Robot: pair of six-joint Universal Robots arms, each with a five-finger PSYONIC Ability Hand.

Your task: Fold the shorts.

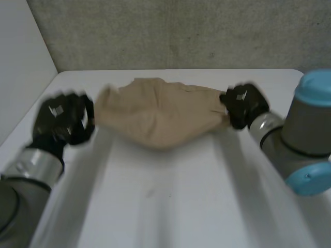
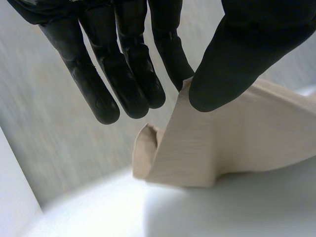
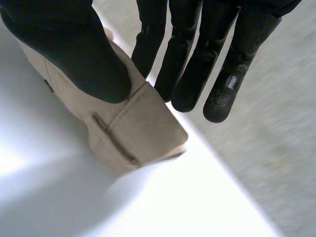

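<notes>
The tan shorts are at upper centre of the head view over the white table, both ends raised and the middle sagging. The left hand, centre left, pinches the shorts' left end between thumb and one finger, other fingers straight. The right hand, upper right, pinches the hemmed right end likewise.

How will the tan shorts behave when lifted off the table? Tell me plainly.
Probably floppy: the shorts sag in the middle between the left robot hand and right robot hand. Likely light: a thumb pinch at each end holds them up. Matte weave, so probably not slippery.
</notes>
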